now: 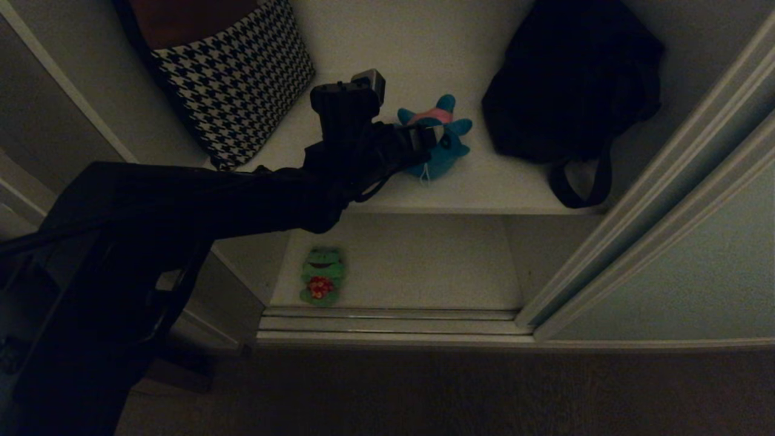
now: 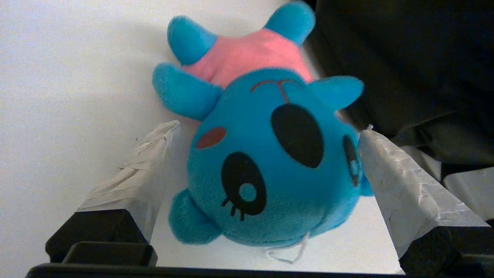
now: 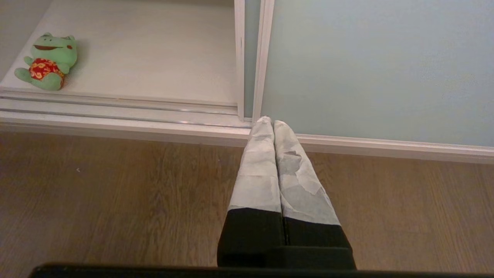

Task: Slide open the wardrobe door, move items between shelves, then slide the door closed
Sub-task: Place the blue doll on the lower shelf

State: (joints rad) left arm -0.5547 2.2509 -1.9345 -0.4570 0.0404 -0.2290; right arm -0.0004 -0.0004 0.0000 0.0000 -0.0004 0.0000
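Black-sleeved left arm [image 1: 181, 200]; black hand [image 2: 266, 154] bodies; tapered fingers [image 3: 262, 170] wrapped in wrinkled white tape.

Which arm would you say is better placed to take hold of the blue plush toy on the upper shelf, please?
Left. The left end effector is open, its fingers either side of the blue plush toy on the upper shelf. The right end effector is shut, low over the wooden floor.
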